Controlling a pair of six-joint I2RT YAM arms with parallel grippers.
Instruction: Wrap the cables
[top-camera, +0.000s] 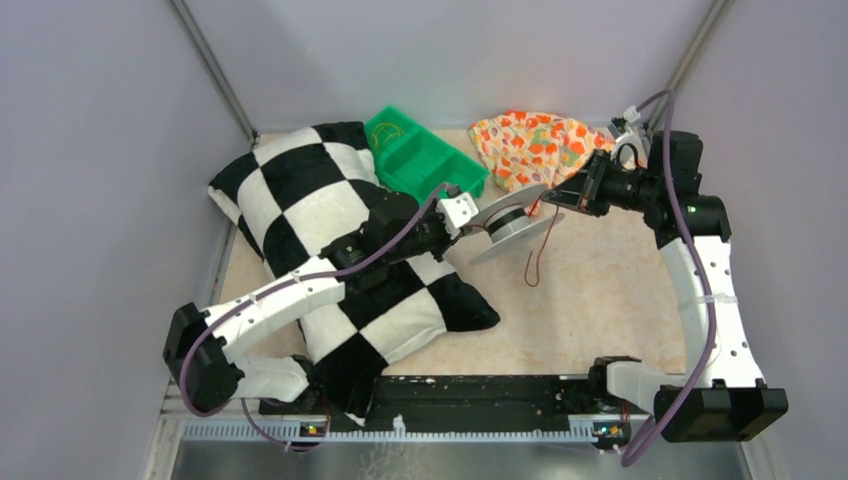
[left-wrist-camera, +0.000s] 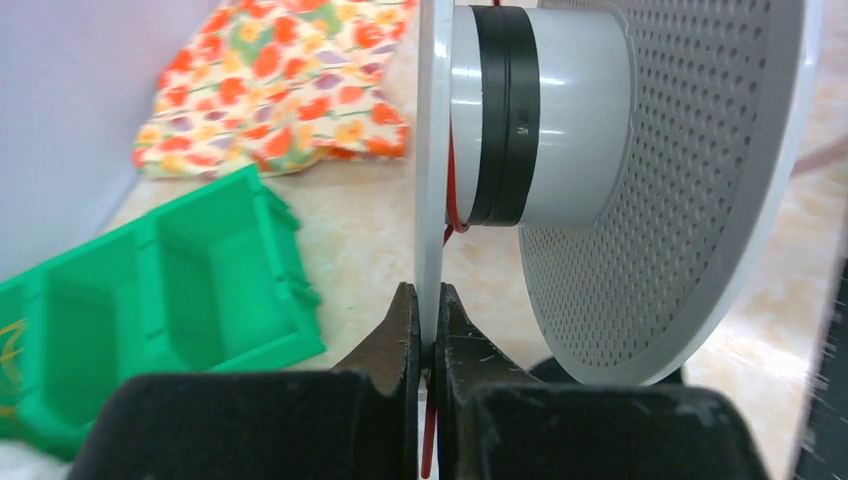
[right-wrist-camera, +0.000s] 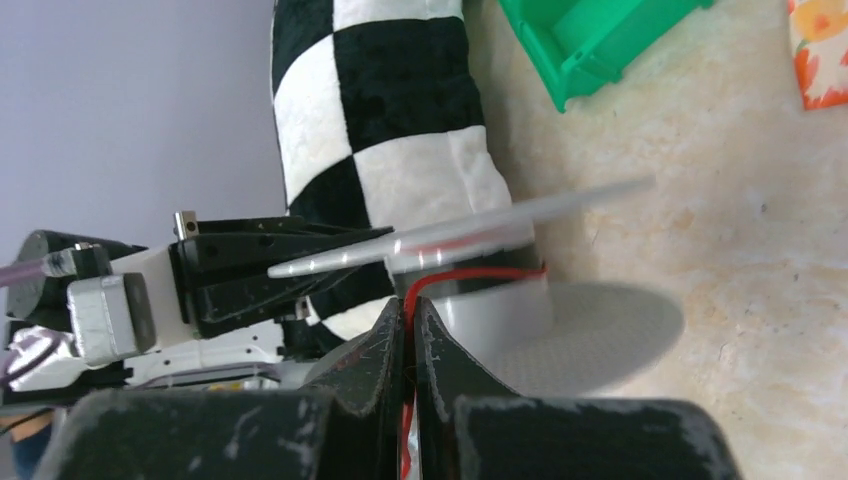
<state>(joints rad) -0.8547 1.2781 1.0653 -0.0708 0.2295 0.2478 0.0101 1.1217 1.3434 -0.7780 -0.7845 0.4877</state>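
Note:
A grey spool (top-camera: 512, 228) with two round flanges and a black-banded hub (left-wrist-camera: 505, 120) hangs above the table's middle. My left gripper (top-camera: 468, 215) is shut on the rim of its thin flange (left-wrist-camera: 432, 150), shown edge-on in the left wrist view (left-wrist-camera: 428, 318). The thin red cable (top-camera: 541, 252) runs from the hub (right-wrist-camera: 480, 272) into my right gripper (right-wrist-camera: 410, 312), which is shut on it just right of the spool (top-camera: 556, 199). A loose loop of cable hangs down to the table. A bit of cable also shows between the left fingers (left-wrist-camera: 428, 445).
A black-and-white checked pillow (top-camera: 320, 215) lies under the left arm. A green three-compartment bin (top-camera: 425, 155) stands behind it, and a floral cloth (top-camera: 530, 145) lies at the back right. Grey walls enclose the beige table (top-camera: 600, 300).

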